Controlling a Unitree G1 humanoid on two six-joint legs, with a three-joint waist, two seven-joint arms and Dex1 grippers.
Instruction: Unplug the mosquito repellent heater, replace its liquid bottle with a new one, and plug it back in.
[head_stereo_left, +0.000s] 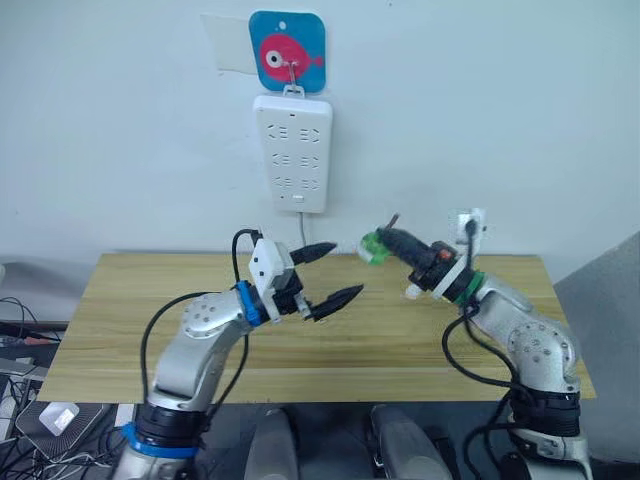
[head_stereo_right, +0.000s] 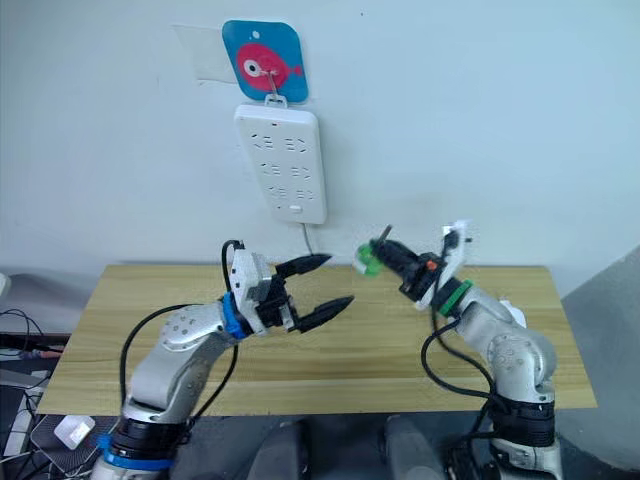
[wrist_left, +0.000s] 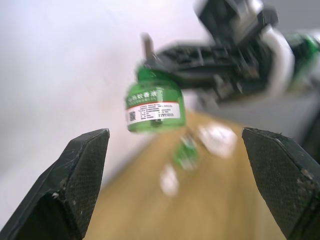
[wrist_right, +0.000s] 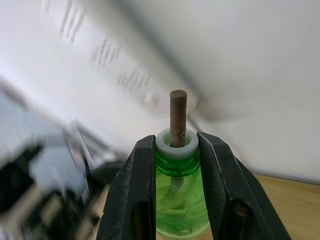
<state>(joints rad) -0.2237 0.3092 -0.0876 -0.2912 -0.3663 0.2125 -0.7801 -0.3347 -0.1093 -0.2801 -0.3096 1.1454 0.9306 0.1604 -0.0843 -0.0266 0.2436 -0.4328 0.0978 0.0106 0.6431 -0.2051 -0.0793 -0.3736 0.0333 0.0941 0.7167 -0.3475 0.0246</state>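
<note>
Right gripper (wrist_right: 172, 165) held above the tabletop (head_stereo_left: 400, 350), its fingers (wrist_right: 132, 200) clamped on the neck of a green liquid bottle (wrist_right: 177, 200) whose brown wick (wrist_right: 178, 117) projects beyond the white collar. Seen from the head, the bottle (head_stereo_left: 374, 246) is carried in mid-air in front of the wall, below and to the robot's right of the white power strip (head_stereo_left: 292, 152), which hangs from a hook on a blue fish plaque (head_stereo_left: 287, 50). Left gripper (head_stereo_left: 330, 272) faces the bottle with its fingers (wrist_left: 80, 170) spread wide and nothing between them; the labelled body of the bottle (wrist_left: 154, 106) lies ahead of that gap, apart from both fingers. A small white object near the right wrist (head_stereo_left: 414, 291) may be the mosquito repellent heater, though this cannot be confirmed; blurred white and green items (wrist_left: 187, 152) lie on the tabletop beyond.

Judged step: transfer or presentation of the bottle between the two grippers. Risks: the grip is on the narrow neck alone, so the bottle may pivot or slip if bumped; a left-hand closure that misses the body could knock it loose; contact with the exposed wick could bend or snap it.
</note>
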